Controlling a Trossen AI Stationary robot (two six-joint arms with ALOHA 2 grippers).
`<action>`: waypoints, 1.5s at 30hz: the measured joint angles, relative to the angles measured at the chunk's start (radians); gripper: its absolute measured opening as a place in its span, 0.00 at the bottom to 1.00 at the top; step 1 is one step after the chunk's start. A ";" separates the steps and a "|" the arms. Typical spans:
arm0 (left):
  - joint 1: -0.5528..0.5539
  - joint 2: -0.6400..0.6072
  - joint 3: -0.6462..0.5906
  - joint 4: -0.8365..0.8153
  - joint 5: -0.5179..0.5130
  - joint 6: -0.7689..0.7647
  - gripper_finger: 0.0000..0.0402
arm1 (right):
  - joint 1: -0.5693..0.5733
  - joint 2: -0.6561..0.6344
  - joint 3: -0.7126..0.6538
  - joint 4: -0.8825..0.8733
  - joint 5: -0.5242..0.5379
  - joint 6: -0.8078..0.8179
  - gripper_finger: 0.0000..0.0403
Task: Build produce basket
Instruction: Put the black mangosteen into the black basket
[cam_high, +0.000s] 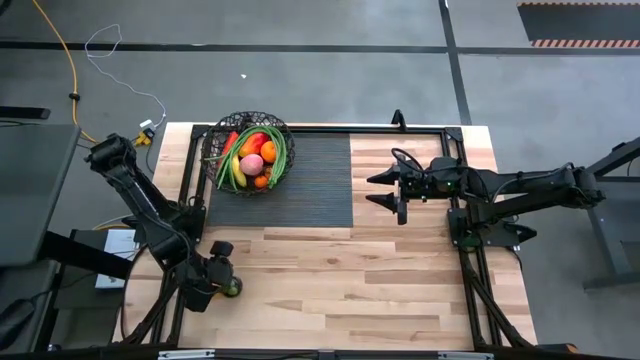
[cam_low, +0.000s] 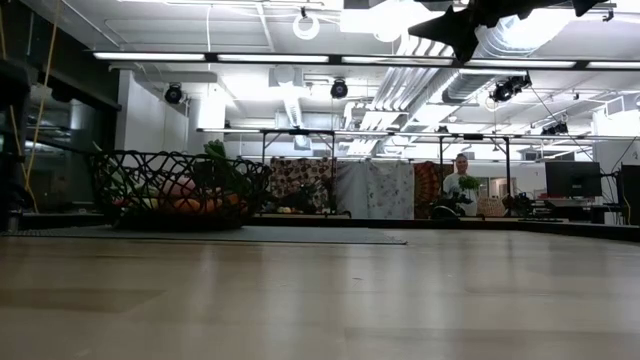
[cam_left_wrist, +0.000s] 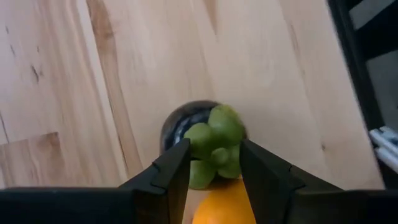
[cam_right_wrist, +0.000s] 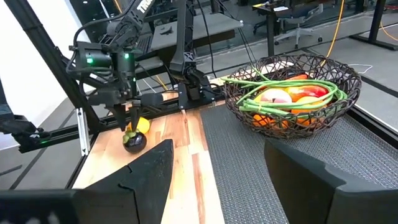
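Reaching for a small fruit with a leafy green top (cam_left_wrist: 214, 146), your left claw (cam_left_wrist: 214, 163) sits low over the near left corner of the table (cam_high: 330, 285), its fingers (cam_left_wrist: 171, 174) still part open on either side of the leaves. The fruit looks dark and round in the right wrist view, with something orange-yellow just beside it. Your basket (cam_high: 247, 153) stands well apart on the dark mat (cam_high: 300, 185) at the far left, holding the produce (cam_high: 252, 160): oranges, a red pepper, pink fruit and long green stalks. Your right claw (cam_high: 385, 190) hangs above the mat's right edge, fingers apart and empty.
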 joint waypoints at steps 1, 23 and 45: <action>-0.003 0.011 0.000 0.000 0.003 0.000 0.32 | 0.000 0.000 0.000 0.000 0.000 0.000 0.60; -0.011 0.069 0.002 0.052 -0.031 -0.009 0.11 | 0.000 0.000 0.000 -0.005 -0.002 0.012 0.60; 0.165 -0.178 0.107 0.014 -0.234 0.081 0.00 | 0.000 0.000 0.000 -0.007 -0.002 0.009 0.60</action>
